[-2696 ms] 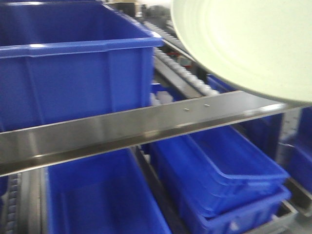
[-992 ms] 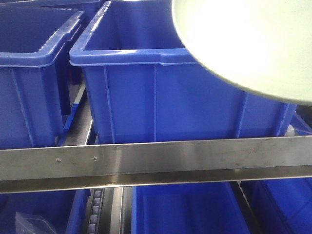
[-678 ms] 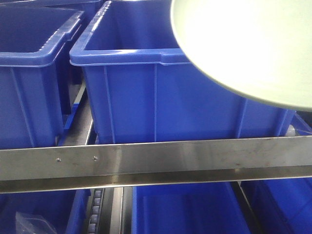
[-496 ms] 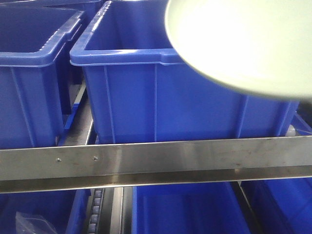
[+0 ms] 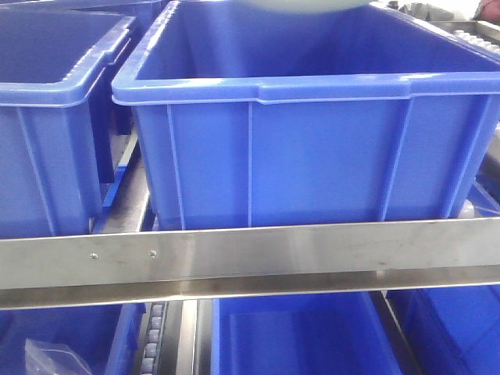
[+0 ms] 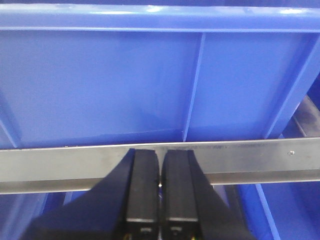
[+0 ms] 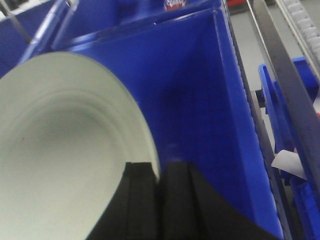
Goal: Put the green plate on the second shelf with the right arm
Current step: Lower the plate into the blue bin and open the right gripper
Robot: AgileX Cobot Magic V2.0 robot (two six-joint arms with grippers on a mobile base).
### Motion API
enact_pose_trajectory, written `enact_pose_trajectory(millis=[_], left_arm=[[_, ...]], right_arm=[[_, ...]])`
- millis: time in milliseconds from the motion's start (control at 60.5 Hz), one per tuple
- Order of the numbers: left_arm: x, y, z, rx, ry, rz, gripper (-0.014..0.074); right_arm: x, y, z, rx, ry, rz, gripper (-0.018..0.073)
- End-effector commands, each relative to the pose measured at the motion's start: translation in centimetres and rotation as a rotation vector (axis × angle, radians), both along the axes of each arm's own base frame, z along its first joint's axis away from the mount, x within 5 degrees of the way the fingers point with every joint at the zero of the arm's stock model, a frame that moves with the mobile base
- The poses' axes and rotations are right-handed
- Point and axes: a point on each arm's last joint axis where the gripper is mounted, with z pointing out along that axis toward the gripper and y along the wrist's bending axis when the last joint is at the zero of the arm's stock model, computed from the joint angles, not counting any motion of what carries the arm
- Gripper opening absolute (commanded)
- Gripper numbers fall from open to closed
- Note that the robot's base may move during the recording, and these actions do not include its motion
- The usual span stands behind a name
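The green plate (image 7: 65,150) fills the left of the right wrist view, pale mint and glossy, held on edge above the inside of a large blue bin (image 7: 200,125). My right gripper (image 7: 159,167) is shut on the plate's rim, one black finger on each face. In the front view only a thin sliver of the green plate (image 5: 308,6) shows at the top edge, over the same blue bin (image 5: 297,148). My left gripper (image 6: 160,152) is shut with nothing in it, low in front of the steel shelf rail (image 6: 240,160).
A steel rail (image 5: 250,258) runs across the shelf front. A second blue bin (image 5: 47,117) stands at the left, more blue bins (image 5: 297,336) sit on the level below. A roller track (image 5: 152,344) and a clear plastic bag (image 5: 47,355) lie at lower left.
The plate has risen and moved away, from covering the upper right of the front view to a sliver at its top edge. The view itself shifted left before that.
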Motion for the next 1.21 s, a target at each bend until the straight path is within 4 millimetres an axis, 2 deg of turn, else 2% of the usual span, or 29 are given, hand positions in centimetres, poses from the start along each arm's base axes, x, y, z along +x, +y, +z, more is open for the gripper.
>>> enact_pose_trajectory(millis=[0, 165, 232, 314, 397, 562, 629, 711, 893, 1075, 1191], left_arm=[[0.1, 0.0, -0.5, 0.001, -0.061, 0.004, 0.0124], [0.1, 0.0, -0.5, 0.001, -0.061, 0.004, 0.0124], [0.1, 0.0, -0.5, 0.001, -0.061, 0.004, 0.0124], [0.1, 0.0, -0.5, 0.001, -0.061, 0.004, 0.0124], [0.1, 0.0, -0.5, 0.001, -0.061, 0.004, 0.0124], [0.1, 0.0, -0.5, 0.001, -0.061, 0.004, 0.0124], [0.1, 0.0, -0.5, 0.001, -0.061, 0.004, 0.0124], [0.1, 0.0, -0.5, 0.001, -0.061, 0.004, 0.0124], [0.1, 0.0, -0.5, 0.001, -0.061, 0.004, 0.0124], [0.1, 0.0, -0.5, 0.001, -0.061, 0.004, 0.0124], [0.1, 0.0, -0.5, 0.001, -0.061, 0.004, 0.0124]], right_arm=[[1.6, 0.4, 2.6, 0.043, -0.132, -0.022, 0.0048], [3.3, 1.3, 1.7, 0.002, -0.129, -0.005, 0.0062], [3.5, 1.5, 1.5, -0.041, -0.144, 0.005, 0.0123], [3.5, 1.5, 1.6, -0.051, -0.161, 0.003, 0.026], [3.5, 1.5, 1.7, -0.049, -0.168, 0.001, 0.0342], [2.6, 1.3, 2.2, -0.049, -0.165, 0.007, 0.0351], [1.2, 1.0, 2.3, -0.05, -0.159, 0.01, 0.0344], [-1.4, 0.3, 2.3, -0.048, -0.168, 0.009, 0.0288], [-8.1, -1.6, 0.2, -0.063, -0.196, -0.007, 0.0035], [-14.7, -3.4, -3.3, -0.136, -0.283, -0.021, 0.0055], [-17.2, -4.0, -5.9, -0.183, -0.299, -0.018, 0.0055]])
